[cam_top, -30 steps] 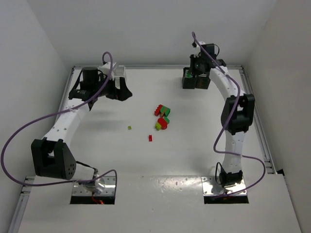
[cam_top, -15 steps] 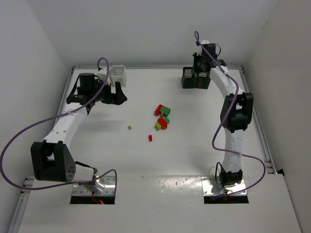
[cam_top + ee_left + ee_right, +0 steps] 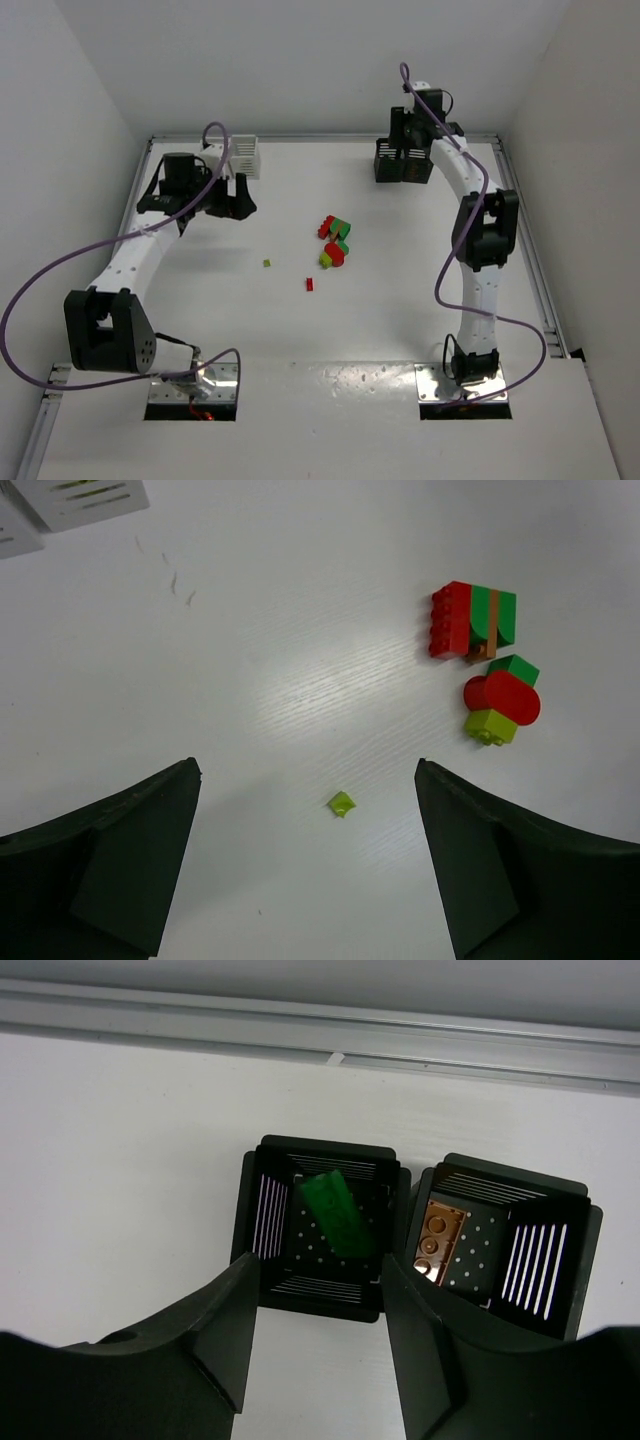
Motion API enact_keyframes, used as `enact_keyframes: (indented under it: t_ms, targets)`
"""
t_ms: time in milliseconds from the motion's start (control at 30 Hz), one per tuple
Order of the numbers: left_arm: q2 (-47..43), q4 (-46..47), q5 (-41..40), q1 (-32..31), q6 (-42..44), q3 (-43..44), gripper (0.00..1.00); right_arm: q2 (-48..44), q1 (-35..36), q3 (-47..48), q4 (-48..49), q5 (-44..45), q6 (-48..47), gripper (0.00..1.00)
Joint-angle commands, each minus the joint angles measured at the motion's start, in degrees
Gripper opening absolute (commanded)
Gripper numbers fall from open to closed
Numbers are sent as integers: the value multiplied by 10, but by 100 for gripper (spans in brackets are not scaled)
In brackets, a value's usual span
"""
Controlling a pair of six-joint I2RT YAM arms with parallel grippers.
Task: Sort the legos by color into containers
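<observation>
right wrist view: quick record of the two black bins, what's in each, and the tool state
view-left black slatted plastic bin: holds one green brick
view-right black slatted plastic bin: holds one orange-brown brick
bin layout: side by side, close together
right tool: open, nothing between its fingers, above the bins

Left arm (image 3: pixel 130 255): black joint block sits out left of its base, white link runs fwd toward the far-left – wrist turned so the left gripper (image 3: pixel 305 772) looks down and rightward, jaws spread wide. Right arm (image 3: pixel 478 235): lower link rises from base to a black joint at mid-depth, forearm curves left to the far side; right gripper (image 3: pixel 320 1268) faces down – jaws apart, approx. parallel
</observation>
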Motion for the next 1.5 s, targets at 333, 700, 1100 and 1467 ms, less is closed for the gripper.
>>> enact_keyframes:
  t_ms: [333,700,1100,1467]
  targets:
    - [57,-145,-56,3,241,-42,52,-228,0,-165,-71,-144,-37,52]
    - [129,-151,-91,-123,297,-54,65,-444,0,-454,-52,-133,-54,52]
    - [221,-144,-108,-182,349,1,68,-465,0,-492,-50,-147,-54,54]
    - [285,-144,-126,-193,367,51,68,-465,0,-492,-50,-152,-54,54]
